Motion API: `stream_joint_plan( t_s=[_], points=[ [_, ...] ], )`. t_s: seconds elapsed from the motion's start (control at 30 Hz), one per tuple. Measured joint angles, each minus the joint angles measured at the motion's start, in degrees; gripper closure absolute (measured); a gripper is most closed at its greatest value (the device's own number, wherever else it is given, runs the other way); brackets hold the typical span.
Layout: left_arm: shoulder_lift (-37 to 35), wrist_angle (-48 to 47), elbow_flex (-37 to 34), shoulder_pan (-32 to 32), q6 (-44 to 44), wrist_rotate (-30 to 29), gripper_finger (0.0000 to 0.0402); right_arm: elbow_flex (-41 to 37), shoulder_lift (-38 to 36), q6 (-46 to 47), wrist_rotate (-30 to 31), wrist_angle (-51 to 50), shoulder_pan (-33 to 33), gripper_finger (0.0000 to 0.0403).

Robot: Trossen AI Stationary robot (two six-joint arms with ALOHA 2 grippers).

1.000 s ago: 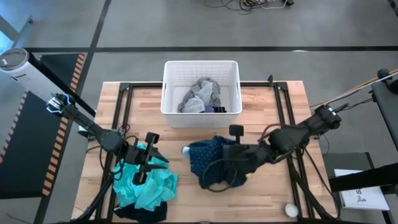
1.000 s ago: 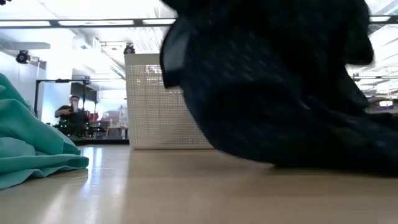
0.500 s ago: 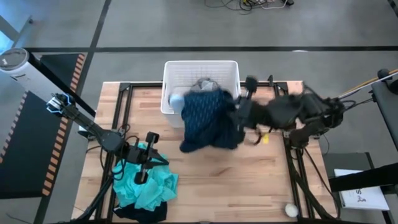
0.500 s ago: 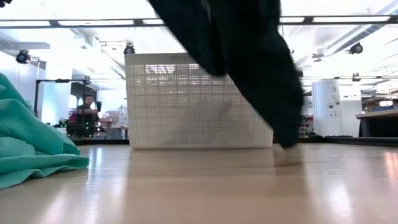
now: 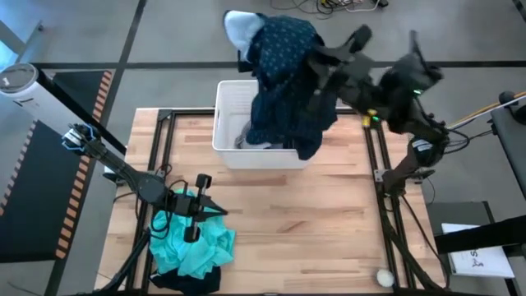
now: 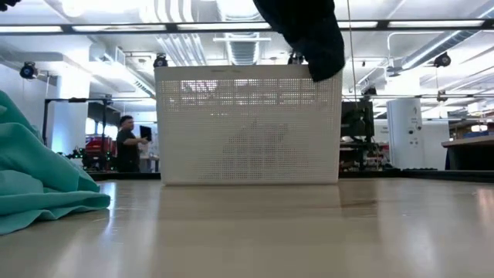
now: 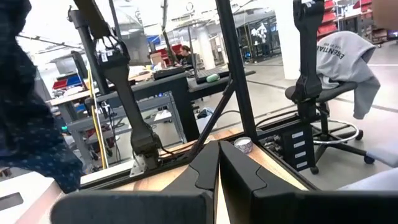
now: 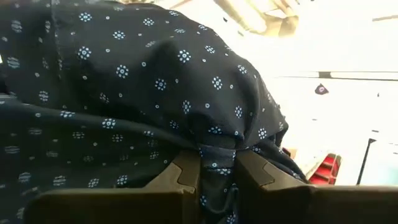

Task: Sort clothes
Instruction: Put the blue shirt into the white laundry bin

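Observation:
My right gripper (image 5: 322,64) is raised high over the white plastic basket (image 5: 223,125) and is shut on the navy white-dotted garment (image 5: 283,78). The garment drapes down over the basket, and its lowest end shows in the low view (image 6: 318,42). Grey pieces (image 5: 245,138) lie inside the basket. The teal shirt (image 5: 201,247) lies bunched on the table near the front left, on top of a dark piece (image 5: 189,282). My left gripper (image 5: 196,218) is above the teal shirt with its fingers (image 7: 202,171) shut and nothing between them. My right gripper pinches a bunched fold of the navy garment (image 8: 217,148) between its two fingers. The cloth wraps over the fingers and hides how many layers they hold. The garment is lifted clear of the table and hangs slack, its lower end (image 5: 308,148) above the basket.
The basket stands at the far middle of the wooden table (image 5: 312,230). A small white round thing (image 5: 384,279) lies near the front right corner. Black frame bars (image 5: 378,156) run along the table's sides. A person (image 6: 123,143) stands in the room beyond.
My right gripper has gone up and toward the far edge, from the middle of the table to high over the basket. It has carried the navy garment, which lay on the table and now hangs clear above the basket.

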Motion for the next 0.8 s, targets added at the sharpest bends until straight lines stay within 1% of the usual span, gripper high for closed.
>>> stream_joint_plan(
  t_s=[0.17,0.33,0.4,0.5,0.6,0.7,0.8],
  points=[
    [1.0,0.6,0.0,0.0,0.0,-0.3,0.0401,0.0,4.1,0.0,-5.1,6.4,-5.9,0.0371],
    [1.2,0.7,0.0,0.0,0.0,-0.4,0.0402,0.0,7.7,0.3,-6.2,9.6,-11.5,0.0371],
    [1.2,0.8,0.0,0.0,0.0,-0.4,0.0402,0.0,8.6,1.9,-7.6,10.0,-13.7,0.0371],
    [1.2,0.7,0.0,0.0,0.2,-0.4,0.0402,-0.1,8.7,4.8,-10.4,11.3,-16.8,0.0371],
    [1.2,0.7,0.0,0.1,0.3,-0.4,0.0402,0.0,8.0,7.6,-10.8,14.3,-19.2,0.0371],
    [1.2,0.7,0.0,0.1,0.4,-0.4,0.0402,0.0,6.9,11.3,-12.3,13.8,-20.9,0.0371],
    [1.2,0.7,0.0,0.1,0.4,-0.4,0.0402,0.0,6.0,14.0,-13.2,10.4,-21.4,0.0371]
  ],
)
